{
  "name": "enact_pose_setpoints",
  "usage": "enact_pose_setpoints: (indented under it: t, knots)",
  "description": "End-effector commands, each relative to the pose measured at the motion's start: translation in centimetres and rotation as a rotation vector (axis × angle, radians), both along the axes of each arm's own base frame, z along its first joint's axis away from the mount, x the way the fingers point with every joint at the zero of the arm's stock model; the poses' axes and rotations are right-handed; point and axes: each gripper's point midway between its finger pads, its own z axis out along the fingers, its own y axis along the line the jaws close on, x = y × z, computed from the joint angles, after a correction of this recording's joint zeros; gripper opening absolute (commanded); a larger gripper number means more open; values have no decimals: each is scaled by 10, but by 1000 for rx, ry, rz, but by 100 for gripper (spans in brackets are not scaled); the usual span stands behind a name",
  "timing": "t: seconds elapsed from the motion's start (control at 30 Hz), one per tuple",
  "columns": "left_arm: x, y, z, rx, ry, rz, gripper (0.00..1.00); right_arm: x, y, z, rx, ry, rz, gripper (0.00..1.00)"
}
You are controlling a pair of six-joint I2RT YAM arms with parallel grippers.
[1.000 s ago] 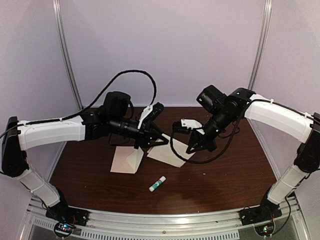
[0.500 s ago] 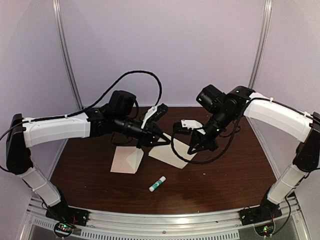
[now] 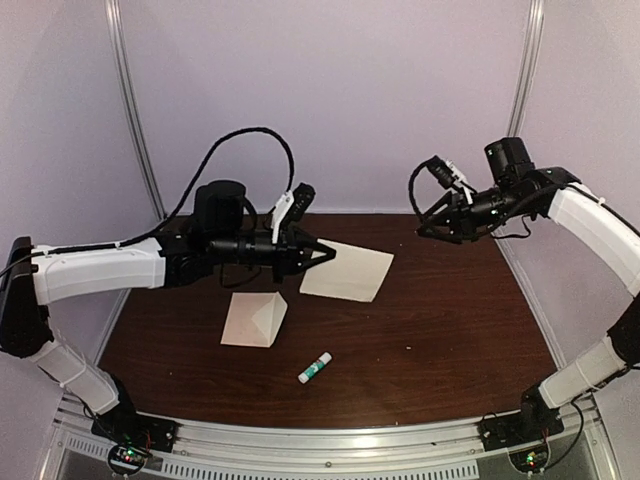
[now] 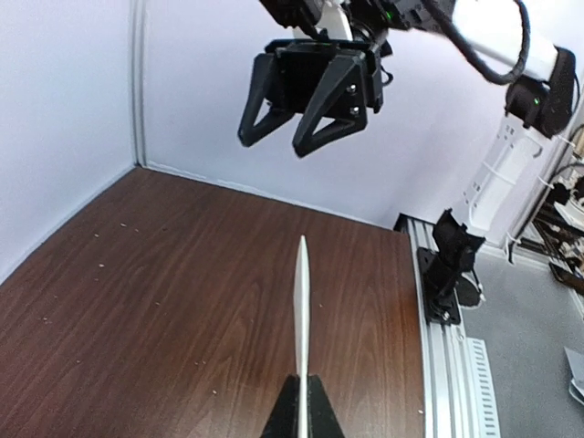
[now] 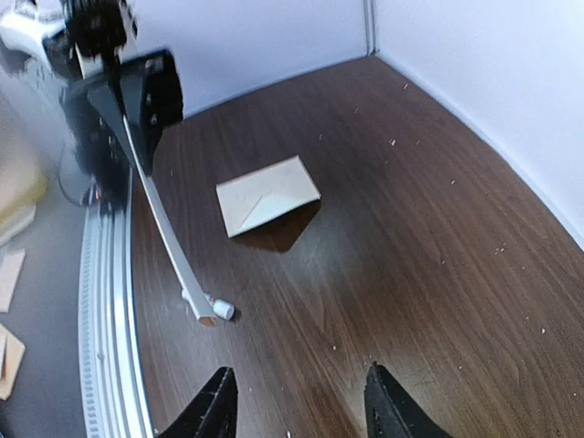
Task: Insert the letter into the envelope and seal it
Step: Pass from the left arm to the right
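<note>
Dark wood table, glue stick lying near its front edge — white, green round the middle

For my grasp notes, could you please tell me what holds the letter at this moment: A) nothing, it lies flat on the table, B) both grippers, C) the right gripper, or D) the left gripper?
D: the left gripper is shut on the letter by its edge, while the right gripper hangs open and apart.
</note>
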Motion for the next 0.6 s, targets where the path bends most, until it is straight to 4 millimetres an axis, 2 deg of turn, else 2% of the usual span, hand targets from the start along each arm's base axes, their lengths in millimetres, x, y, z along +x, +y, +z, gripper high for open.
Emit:
enact_pose_setpoints:
  t: [0.0,0.07,0.23,0.4,0.57]
  knots:
    - [32,20,71,-307,-80,216,2,5,0,41,284,44,83,52]
    - [33,26,88,-409,-91,243,2,3,3,41,322,79,105,55]
    - [31,37,113,-578,-49,250,2,2,15,44,377,96,139,63]
    - [30,44,121,-712,29,235,2,0,37,49,391,124,178,67]
    - [31,42,119,-758,67,209,2,2,56,62,416,125,211,67]
